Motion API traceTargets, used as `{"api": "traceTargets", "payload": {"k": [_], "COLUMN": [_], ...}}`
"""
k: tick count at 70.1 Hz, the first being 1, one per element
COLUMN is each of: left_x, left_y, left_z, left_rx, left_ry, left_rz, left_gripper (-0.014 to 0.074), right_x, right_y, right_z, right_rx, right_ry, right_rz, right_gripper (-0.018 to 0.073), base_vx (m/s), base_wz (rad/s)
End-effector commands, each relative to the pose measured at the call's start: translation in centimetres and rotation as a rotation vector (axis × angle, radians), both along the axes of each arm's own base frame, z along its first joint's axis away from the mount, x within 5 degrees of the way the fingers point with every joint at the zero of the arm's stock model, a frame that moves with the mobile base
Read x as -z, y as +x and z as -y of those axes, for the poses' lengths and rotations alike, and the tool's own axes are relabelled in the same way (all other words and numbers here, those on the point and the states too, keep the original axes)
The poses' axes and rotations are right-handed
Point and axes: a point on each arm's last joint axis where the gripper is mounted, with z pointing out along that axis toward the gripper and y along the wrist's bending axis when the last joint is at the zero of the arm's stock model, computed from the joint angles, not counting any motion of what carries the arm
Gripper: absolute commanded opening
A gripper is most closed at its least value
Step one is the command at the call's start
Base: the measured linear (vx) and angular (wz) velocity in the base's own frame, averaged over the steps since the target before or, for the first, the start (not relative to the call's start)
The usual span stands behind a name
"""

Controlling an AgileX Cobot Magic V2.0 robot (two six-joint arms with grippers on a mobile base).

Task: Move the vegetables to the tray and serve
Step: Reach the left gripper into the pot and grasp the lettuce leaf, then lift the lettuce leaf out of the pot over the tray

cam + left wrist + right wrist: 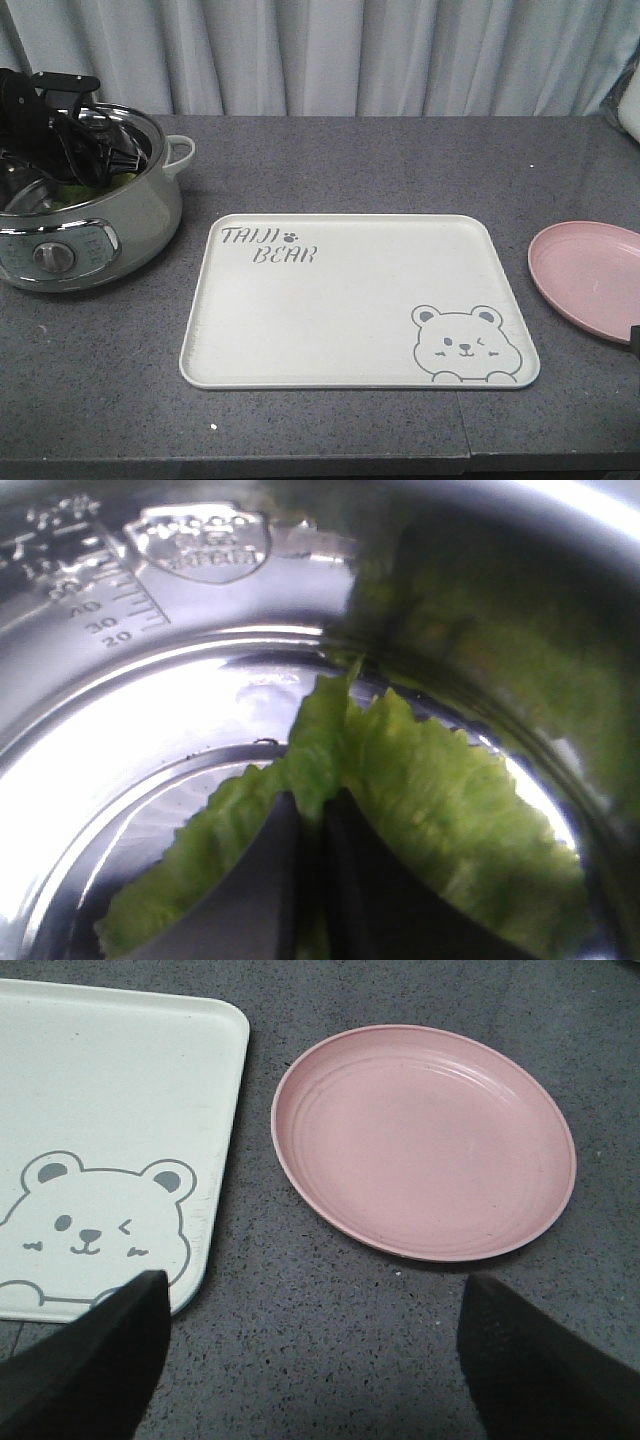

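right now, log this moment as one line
phase: pick | left gripper: in pot, shut on lettuce leaf | right gripper: open, near pink plate | tray: empty

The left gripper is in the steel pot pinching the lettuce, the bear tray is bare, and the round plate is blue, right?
Not blue: the round plate is pink, as the right wrist view shows. The rest stands: the left gripper pinches the lettuce in the pot, and the tray is bare.

pot [130, 232] left | tray [350, 320] centre | plate [590, 272] right | lettuce [420, 800] in pot
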Motion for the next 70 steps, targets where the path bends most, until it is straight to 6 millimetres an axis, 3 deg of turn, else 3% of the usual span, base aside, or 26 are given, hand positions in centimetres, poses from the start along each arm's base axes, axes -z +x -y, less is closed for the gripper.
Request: {"api": "traceTargets", "payload": {"k": [1, 15, 30, 40, 58, 70], "left_x": [-5.0, -6.5, -6.6, -8.4, -14.4, -15.0], "left_y": [-0.9, -1.4, -1.7, -2.8, -7.4, -11.3], "left_z": [0.2, 0.1, 0.1, 0.1, 0.0, 0.1], "left_rx": [0.000, 0.003, 0.003, 0.004, 0.001, 0.004], "left_ry": [-0.016, 0.004, 0.006, 0.003, -0.010, -0.014], "left_rz": [0.146, 0.183, 0.170, 0.187, 0.264, 0.315], "left_gripper": [-0.0006, -0.0006, -0.0006, -0.0006, -0.0006, -0.0006], "right_x": [-1.5, -1.5, -1.5, -1.5, -1.5, -1.5], "right_y": [0.4, 0.4, 0.4, 0.4, 0.4, 0.4], "right_z": [0.1, 0.1, 0.1, 0.1, 0.1, 0.1], "right_rx": [0.003, 0.003, 0.003, 0.003, 0.003, 0.003], "right_ry": [-0.017, -0.017, -0.017, -0.018, -0.017, -0.017], "right_rz": [0.091, 0.091, 0.091, 0.091, 0.092, 0.092], "right_gripper": [0.0578, 0.0578, 0.0578, 0.0578, 0.0578, 0.0578], "base_vx": [0.00, 0.00, 0.00, 0.00, 0.00, 0.00], "base_wz": [0.00, 0.00, 0.00, 0.00, 0.00, 0.00]}}
